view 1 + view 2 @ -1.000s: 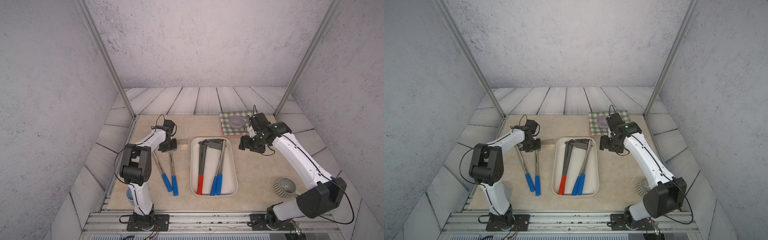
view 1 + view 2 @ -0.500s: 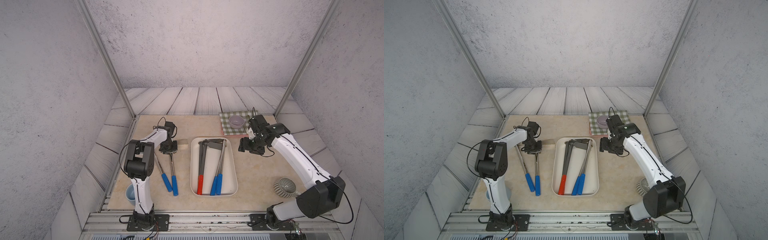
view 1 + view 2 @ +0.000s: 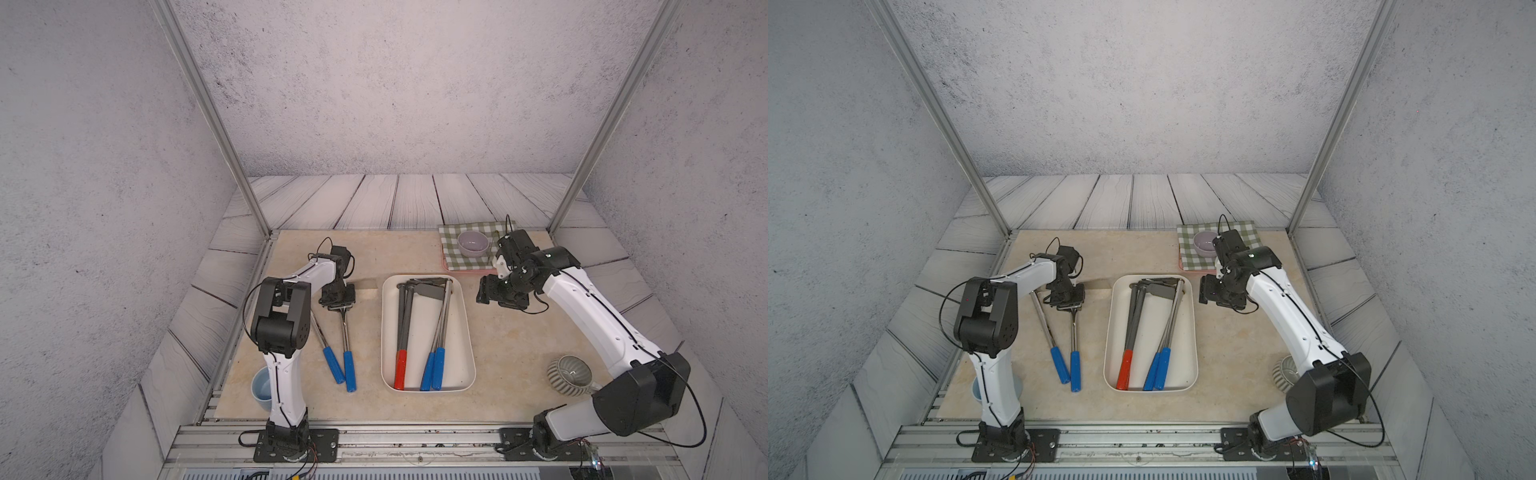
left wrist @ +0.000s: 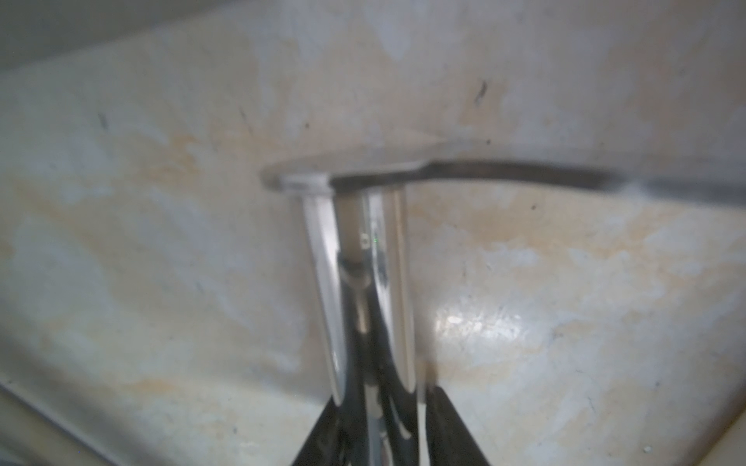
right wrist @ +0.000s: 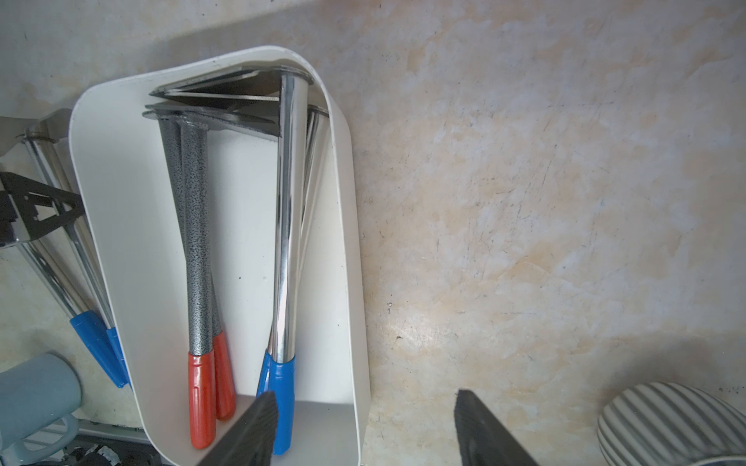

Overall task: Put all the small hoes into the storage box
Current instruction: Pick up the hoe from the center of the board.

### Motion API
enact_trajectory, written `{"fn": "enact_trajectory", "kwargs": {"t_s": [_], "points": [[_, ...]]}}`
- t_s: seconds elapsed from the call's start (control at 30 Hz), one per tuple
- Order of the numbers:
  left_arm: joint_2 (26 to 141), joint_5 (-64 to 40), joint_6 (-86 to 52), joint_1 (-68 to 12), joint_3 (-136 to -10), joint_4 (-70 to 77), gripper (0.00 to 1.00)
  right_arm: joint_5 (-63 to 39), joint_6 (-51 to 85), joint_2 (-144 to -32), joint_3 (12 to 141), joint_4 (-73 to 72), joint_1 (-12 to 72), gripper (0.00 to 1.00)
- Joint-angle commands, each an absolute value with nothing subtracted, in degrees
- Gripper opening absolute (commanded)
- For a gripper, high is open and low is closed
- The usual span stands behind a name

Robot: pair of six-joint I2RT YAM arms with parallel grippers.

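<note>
Two small hoes with chrome shafts and blue grips lie on the table left of the storage box. My left gripper [image 3: 338, 302] [image 3: 1068, 302] is low over the neck of the right-hand small hoe [image 3: 344, 328] [image 3: 1074, 332]. In the left wrist view its dark fingers [image 4: 444, 423] flank that shaft [image 4: 363, 262] closely, just short of the blade [image 4: 363, 161]; blur hides whether both touch. The cream-white storage box [image 3: 467, 324] [image 3: 1192, 316] [image 5: 347, 201] holds several hoes. My right gripper [image 3: 484, 291] [image 5: 365, 393] hangs open and empty beside the box's right rim.
The other loose hoe [image 3: 322, 340] lies close against the left arm. A pink tray with green checked cloth [image 3: 451, 262] and a lilac bowl [image 3: 473, 243] sits back right. A ribbed grey bowl [image 3: 569, 374] is front right, and a light blue cup [image 3: 261, 388] stands by the left arm's base.
The left arm's elbow has swung in toward the table while its gripper came down to the hoe's neck, and its jaws have narrowed around the shaft. The right arm has barely moved.
</note>
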State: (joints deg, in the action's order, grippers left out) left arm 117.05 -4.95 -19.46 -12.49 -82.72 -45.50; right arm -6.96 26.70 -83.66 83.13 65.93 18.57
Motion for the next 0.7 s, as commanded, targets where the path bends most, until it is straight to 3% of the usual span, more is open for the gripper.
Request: {"fn": "enact_trajectory", "kwargs": {"t_s": [0.0, 0.67], "points": [[118.43, -5.60, -18.98, -12.13, -82.13, -46.80, 0.32, -7.38, 26.17, -83.50, 82.51, 66.18, 18.28, 0.71], [114.11, -6.75, -20.34, -12.12, -86.52, -49.73, 0.14, -8.53, 26.45, -83.59, 82.79, 65.74, 18.28, 0.71]]}}
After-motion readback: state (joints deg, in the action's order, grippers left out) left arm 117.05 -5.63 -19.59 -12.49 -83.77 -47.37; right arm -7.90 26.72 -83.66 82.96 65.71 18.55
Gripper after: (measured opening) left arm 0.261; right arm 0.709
